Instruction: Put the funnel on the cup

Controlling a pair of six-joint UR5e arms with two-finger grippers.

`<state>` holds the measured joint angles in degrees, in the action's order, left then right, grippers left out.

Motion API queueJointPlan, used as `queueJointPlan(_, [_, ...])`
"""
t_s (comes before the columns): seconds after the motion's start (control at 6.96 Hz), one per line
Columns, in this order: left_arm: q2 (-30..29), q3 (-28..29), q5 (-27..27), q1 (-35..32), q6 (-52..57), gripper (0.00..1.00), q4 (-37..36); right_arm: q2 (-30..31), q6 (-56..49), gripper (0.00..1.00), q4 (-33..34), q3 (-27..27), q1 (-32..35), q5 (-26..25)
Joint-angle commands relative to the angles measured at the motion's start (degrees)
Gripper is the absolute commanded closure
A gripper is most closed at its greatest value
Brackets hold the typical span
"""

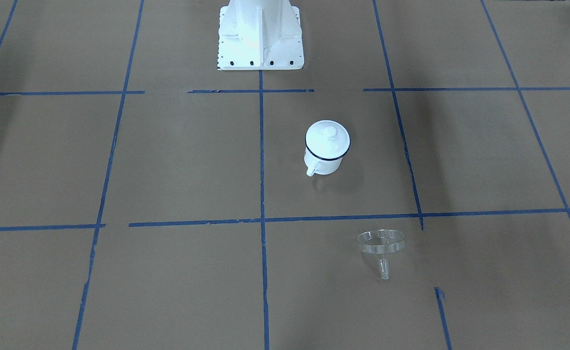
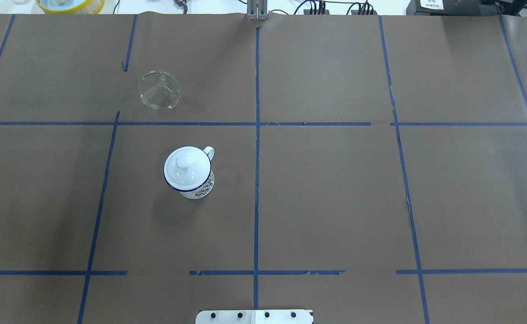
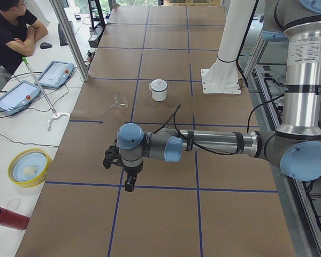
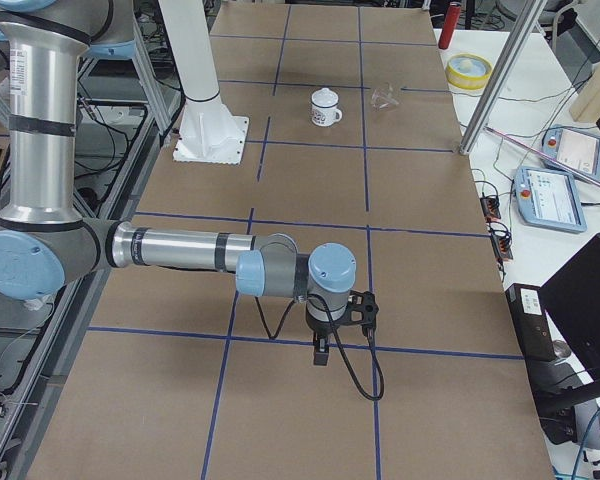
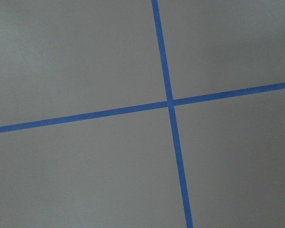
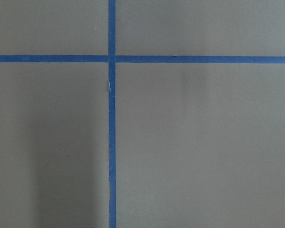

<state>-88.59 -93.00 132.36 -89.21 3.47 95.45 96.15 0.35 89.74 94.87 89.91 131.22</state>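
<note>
The cup [image 1: 325, 160] is a white enamel mug with a dark blue rim, standing upright on the brown paper. A white domed lid with a knob [image 1: 328, 138] sits on it. It also shows in the overhead view [image 2: 199, 189]. The clear funnel [image 1: 381, 243] lies on the paper, apart from the cup, farther from the robot on its left side [image 2: 159, 90]. My left gripper [image 3: 112, 158] and right gripper [image 4: 364, 306] hang over bare paper at the table's two ends, far from both objects. I cannot tell whether they are open or shut. The wrist views show only paper and tape.
The robot's white pedestal [image 1: 259, 34] stands at the near table edge. Blue tape lines [image 2: 256, 135] grid the paper. A yellow bowl [image 3: 28, 167], a red cylinder [image 3: 8, 218], control tablets [image 3: 53, 74] and a seated operator [image 3: 10, 32] are on the side bench.
</note>
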Motion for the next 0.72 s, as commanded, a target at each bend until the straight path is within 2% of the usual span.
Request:
queueJointPlan(0.0, [-0.01, -0.25, 0.09, 0.0, -0.04, 0.0, -0.43, 0.0, 0.0, 0.0, 0.0, -0.04, 0.0, 0.0])
queueJointPlan(0.57, [-2.36, -0.95, 0.0, 0.17, -0.82, 0.0, -0.78, 0.0, 0.0, 0.0, 0.0, 0.05, 0.0, 0.0])
